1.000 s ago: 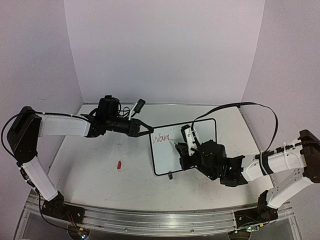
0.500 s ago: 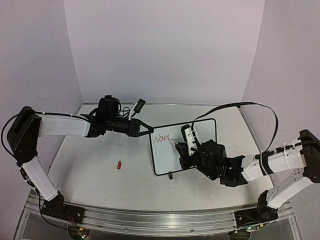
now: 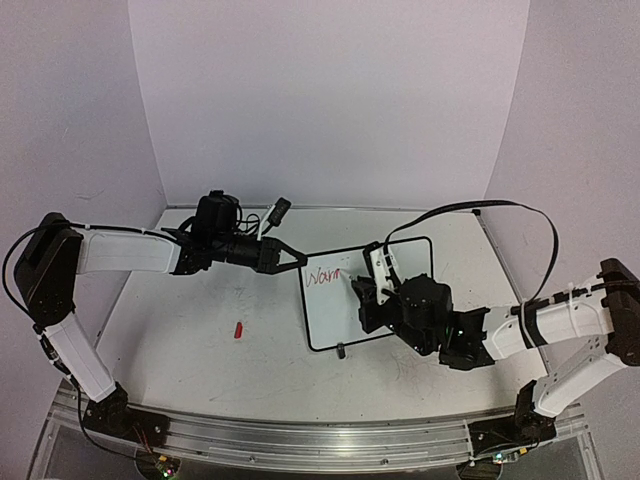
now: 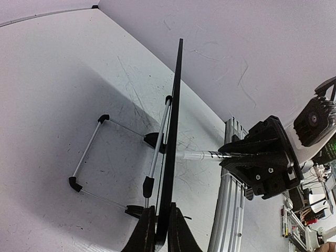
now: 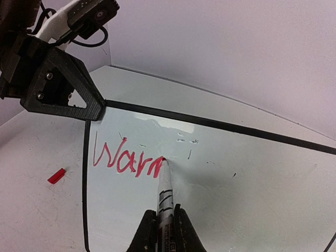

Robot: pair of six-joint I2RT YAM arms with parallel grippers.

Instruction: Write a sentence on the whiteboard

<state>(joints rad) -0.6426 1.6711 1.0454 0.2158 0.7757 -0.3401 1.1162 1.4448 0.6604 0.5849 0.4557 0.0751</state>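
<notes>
The whiteboard [image 3: 325, 318] stands propped on the table, seen edge-on in the left wrist view [image 4: 176, 115]. My left gripper [image 3: 298, 260] [image 4: 161, 206] is shut on its black frame at the upper left corner. My right gripper [image 3: 362, 291] [image 5: 164, 209] is shut on a white marker [image 5: 167, 191] [image 4: 205, 155]. The marker's red tip touches the board's face [image 5: 241, 199]. The sentence [image 5: 126, 157] [image 3: 326, 276] reads "Warm" in red, and the tip rests at the end of the last letter.
A small red marker cap [image 3: 238, 329] [image 5: 56, 175] lies on the table left of the board. A wire stand with black feet [image 4: 86, 152] props the board from behind. A black clip foot [image 3: 340, 350] sits at the board's near edge.
The right gripper and marker have shifted slightly up and away, extending the last red letter. The left arm and the board have not moved.
</notes>
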